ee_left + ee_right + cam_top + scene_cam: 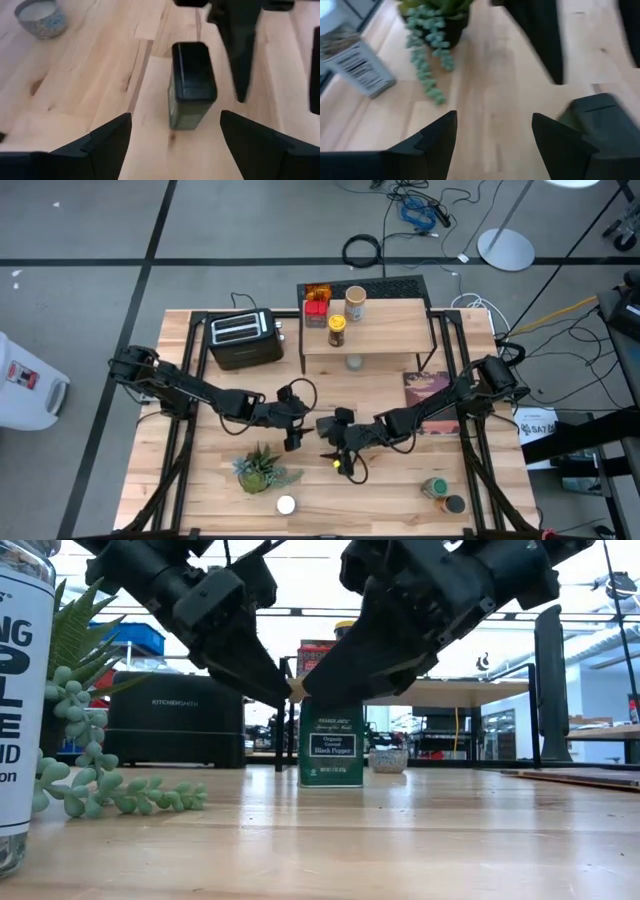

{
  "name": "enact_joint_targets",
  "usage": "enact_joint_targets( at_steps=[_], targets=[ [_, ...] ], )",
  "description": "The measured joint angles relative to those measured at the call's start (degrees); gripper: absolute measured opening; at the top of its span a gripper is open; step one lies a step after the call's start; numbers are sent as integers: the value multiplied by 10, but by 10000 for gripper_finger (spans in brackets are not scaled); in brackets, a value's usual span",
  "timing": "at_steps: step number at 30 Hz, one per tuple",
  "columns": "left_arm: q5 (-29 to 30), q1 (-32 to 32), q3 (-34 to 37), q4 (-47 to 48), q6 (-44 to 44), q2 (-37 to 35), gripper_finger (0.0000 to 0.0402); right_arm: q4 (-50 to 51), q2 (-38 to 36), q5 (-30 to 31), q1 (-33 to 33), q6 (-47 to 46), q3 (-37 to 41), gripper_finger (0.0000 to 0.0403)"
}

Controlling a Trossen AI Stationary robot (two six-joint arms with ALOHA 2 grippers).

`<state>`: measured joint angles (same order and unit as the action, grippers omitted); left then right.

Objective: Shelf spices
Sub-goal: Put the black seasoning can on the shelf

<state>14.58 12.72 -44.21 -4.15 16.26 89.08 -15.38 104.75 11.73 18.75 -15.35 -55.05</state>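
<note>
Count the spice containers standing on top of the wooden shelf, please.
4, all on the shelf plank's left half: amber jar at the far corner, red tin just before it, tan-lidded jar beside them, yellow-lidded jar nearest the arms. None seems hidden.

My left gripper (293, 442) and right gripper (328, 452) hang close together mid-table, the square tin (191, 85) standing upright between them. Behind it sits the shelf (400, 330), jars on its plank's left end, with the toaster (245, 338) to its left. The plant (262, 468) lies nearer the front edge, left of my right gripper.
</note>
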Motion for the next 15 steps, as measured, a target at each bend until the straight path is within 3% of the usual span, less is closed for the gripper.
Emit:
enact_joint_targets(
  at_steps=[15],
  targets=[
    [7,8,0,-81,15,43,315,57,-9,-1,32,-26,0,244]
  ],
)
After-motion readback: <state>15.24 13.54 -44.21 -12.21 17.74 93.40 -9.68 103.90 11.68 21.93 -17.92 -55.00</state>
